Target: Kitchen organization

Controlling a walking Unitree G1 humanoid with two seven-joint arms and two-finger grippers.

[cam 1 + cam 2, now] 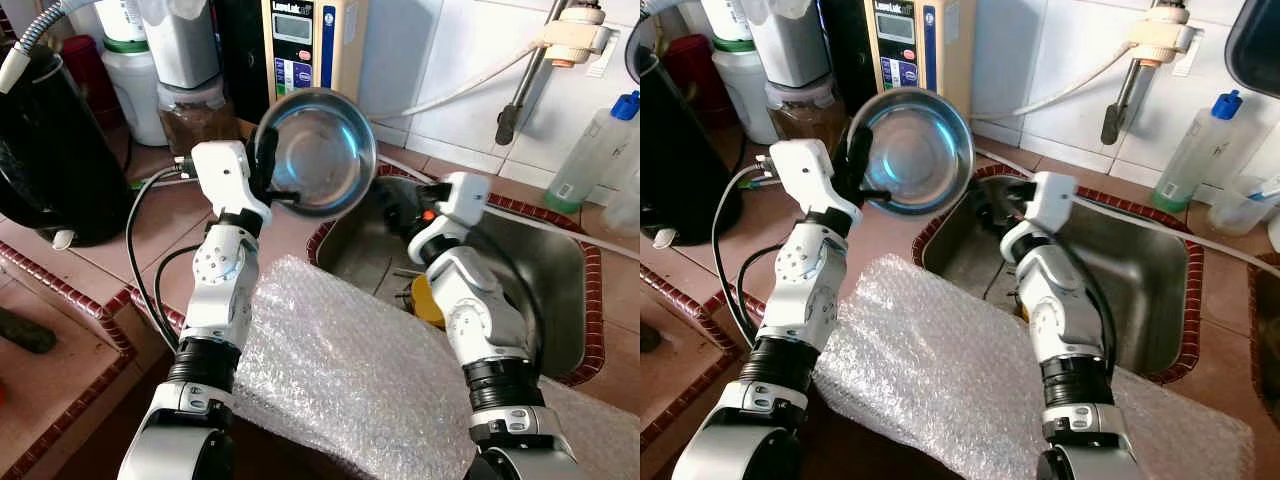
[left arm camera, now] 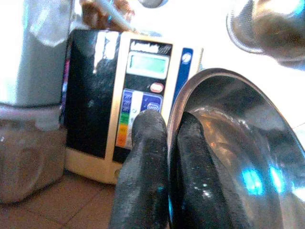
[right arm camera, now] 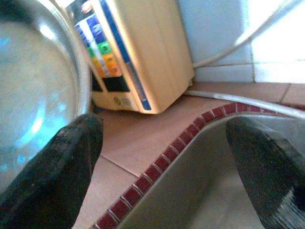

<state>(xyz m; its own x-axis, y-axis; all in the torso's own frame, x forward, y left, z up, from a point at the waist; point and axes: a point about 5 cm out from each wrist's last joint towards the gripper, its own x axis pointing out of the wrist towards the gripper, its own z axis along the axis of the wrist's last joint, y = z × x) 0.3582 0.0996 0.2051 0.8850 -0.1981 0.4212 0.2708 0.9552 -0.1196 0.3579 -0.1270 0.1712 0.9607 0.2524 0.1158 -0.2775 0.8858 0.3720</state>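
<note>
Aloft, round steel bowl, left fingers pinching rim

Bowl held above counter, left of sink; wrap nearer.

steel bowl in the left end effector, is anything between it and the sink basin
Nothing visible blocks it. The left end effector pinches the steel bowl by its rim, tilted, in the air above the sink's back-left corner. The sink lies open just below and to the right. The right end effector, fingers apart, is over the basin beside the bowl, not under it.
</note>
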